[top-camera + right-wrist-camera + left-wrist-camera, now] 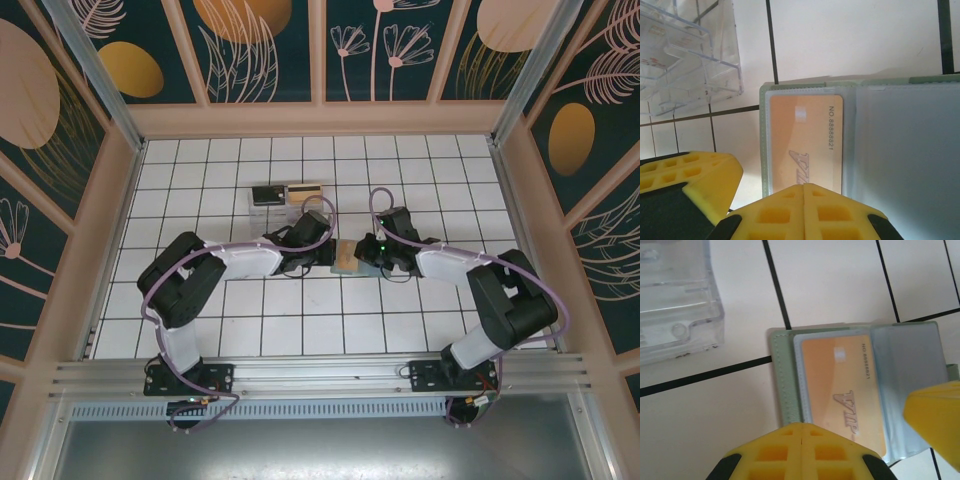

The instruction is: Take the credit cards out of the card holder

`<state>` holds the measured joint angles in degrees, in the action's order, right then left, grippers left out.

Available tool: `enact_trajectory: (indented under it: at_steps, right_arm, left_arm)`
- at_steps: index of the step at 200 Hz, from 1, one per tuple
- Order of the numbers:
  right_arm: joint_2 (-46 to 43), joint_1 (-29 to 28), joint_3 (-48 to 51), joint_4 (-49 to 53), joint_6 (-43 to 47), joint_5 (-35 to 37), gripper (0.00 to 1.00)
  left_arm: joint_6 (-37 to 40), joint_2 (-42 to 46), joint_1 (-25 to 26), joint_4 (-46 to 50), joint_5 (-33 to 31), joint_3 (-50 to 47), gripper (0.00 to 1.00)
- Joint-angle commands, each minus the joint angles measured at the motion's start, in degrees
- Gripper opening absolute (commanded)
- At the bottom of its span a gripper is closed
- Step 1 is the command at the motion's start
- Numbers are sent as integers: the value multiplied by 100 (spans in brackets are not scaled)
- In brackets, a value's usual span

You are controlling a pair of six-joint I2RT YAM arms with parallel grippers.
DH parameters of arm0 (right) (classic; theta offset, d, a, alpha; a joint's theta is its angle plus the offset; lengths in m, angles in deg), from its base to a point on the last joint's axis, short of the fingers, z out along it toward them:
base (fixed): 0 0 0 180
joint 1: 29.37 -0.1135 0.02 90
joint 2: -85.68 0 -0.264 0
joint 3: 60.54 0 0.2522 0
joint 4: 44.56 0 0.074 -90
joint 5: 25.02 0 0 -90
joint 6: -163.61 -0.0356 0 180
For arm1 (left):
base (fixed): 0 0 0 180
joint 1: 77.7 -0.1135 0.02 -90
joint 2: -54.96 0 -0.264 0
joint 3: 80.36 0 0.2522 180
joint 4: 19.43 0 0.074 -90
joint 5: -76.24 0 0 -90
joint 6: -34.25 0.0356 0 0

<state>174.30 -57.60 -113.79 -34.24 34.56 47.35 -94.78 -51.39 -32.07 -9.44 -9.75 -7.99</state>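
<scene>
Your left gripper (801,452) and right gripper (804,212) both have their jaws closed, tips at the near edge of the open card holder (781,375) lying between the arms. The VIP credit card (832,385) looks thin, stiff and slick inside its clear sleeve (907,390). Pinch the card's short edge while you pin down the soft holder.

Top camera: high, behind my arm bases, facing steeply down, whole tiled table (200,330) in frame, far off. Left wrist camera: close over table, looking down past left pincer (802,440) at card holder (782,385). Right wrist camera: even nearer, past right pincer (804,210). I get card holder, gold card (840,385), clear box (675,305) corner in both wrist views; top view has them too, tiny.
</scene>
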Motion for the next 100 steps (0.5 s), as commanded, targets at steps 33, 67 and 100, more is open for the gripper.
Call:
enact_trajectory:
  at_steps: [33, 67, 100]
  right_arm:
    - [214, -35, -125, -7, 134, -101, 9]
    - [325, -51, -182, -31, 143, -171, 9]
    - [400, -69, -186, -10, 135, -136, 9]
  left_arm:
    - [-4, -281, -28, -126, 275, 153, 6]
    - [-17, -328, -23, -300, 367, 66, 7]
    - [-44, -211, -19, -396, 355, 28, 7]
